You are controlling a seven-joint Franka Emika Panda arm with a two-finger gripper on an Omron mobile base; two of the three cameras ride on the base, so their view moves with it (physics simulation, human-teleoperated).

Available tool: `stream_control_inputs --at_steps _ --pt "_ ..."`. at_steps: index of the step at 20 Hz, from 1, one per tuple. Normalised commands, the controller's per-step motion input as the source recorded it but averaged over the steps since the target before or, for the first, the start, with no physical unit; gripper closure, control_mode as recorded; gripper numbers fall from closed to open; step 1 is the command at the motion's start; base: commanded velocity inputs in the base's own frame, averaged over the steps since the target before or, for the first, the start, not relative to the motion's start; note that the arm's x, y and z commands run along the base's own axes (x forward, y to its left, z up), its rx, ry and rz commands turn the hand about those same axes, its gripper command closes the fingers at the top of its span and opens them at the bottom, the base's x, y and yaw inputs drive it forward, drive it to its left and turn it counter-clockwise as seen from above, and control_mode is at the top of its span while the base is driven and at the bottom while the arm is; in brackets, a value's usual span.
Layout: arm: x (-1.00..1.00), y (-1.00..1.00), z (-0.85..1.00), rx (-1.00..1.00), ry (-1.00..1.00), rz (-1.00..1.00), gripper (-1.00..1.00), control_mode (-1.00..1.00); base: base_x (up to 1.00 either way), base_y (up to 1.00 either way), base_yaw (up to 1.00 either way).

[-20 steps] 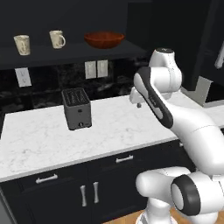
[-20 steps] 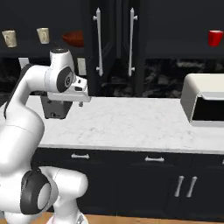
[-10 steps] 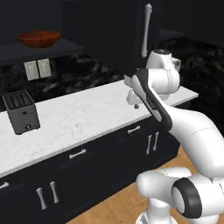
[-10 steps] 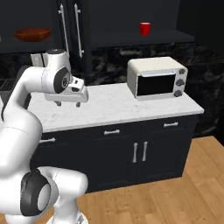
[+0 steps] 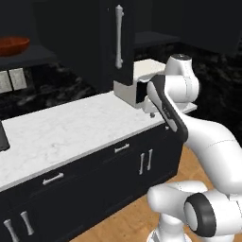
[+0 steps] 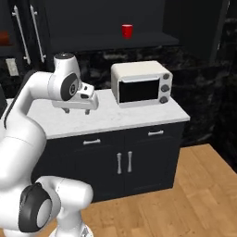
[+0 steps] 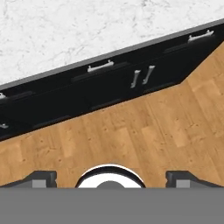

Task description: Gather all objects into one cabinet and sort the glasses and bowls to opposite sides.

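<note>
Right base view: pincer [image 6: 77, 110] hanging open and empty over the floor | red cup [image 6: 127, 31] sitting alone on the upper shelf [image 6: 139, 41] | bowl [image 5: 12, 45] seemingly waiting on a far shelf | gathering hardly begun.

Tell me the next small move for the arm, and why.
Probably raise the arm toward the red cup on the upper shelf. The gripper hangs open and empty over the floor in front of the white counter, well below the cup, short of the toaster oven. The cup stands apart from the red-brown bowl, so it likely needs fetching.
</note>
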Motion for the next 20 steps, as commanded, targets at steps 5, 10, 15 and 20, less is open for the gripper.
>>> stream_control_inputs --at_steps 5,10,15,20 --pt "0.00 0.00 0.00 0.00 0.00 0.00 -1.00 1.00 0.87 -0.89 0.18" --pt "0.00 0.00 0.00 0.00 0.00 0.00 -1.00 1.00 0.92 -0.70 0.51" --pt "0.00 0.00 0.00 0.00 0.00 0.00 -1.00 1.00 0.37 -0.25 0.28" --pt "0.00 0.00 0.00 0.00 0.00 0.00 -1.00 1.00 0.27 0.06 -0.01"
